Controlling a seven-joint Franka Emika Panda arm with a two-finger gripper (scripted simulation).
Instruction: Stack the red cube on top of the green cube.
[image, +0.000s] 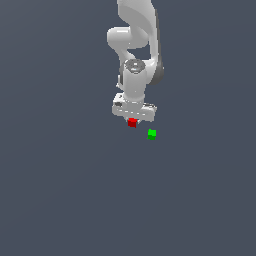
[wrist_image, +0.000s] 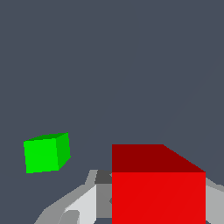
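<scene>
The red cube (image: 132, 122) sits directly under the white hand, between the fingers of my gripper (image: 132, 121). In the wrist view the red cube (wrist_image: 158, 197) fills the space between the jaws. A grey finger (wrist_image: 87, 201) presses against one of its sides and a sliver of the other finger shows at its opposite side, so the gripper (wrist_image: 157, 212) is shut on it. The green cube (image: 152, 134) rests alone on the floor, a short way toward the exterior view's right and slightly nearer. From the wrist, the green cube (wrist_image: 45, 153) lies apart from the red one.
A plain dark grey floor (image: 60, 190) surrounds both cubes. The white arm (image: 135, 45) rises behind the gripper toward the top of the exterior view.
</scene>
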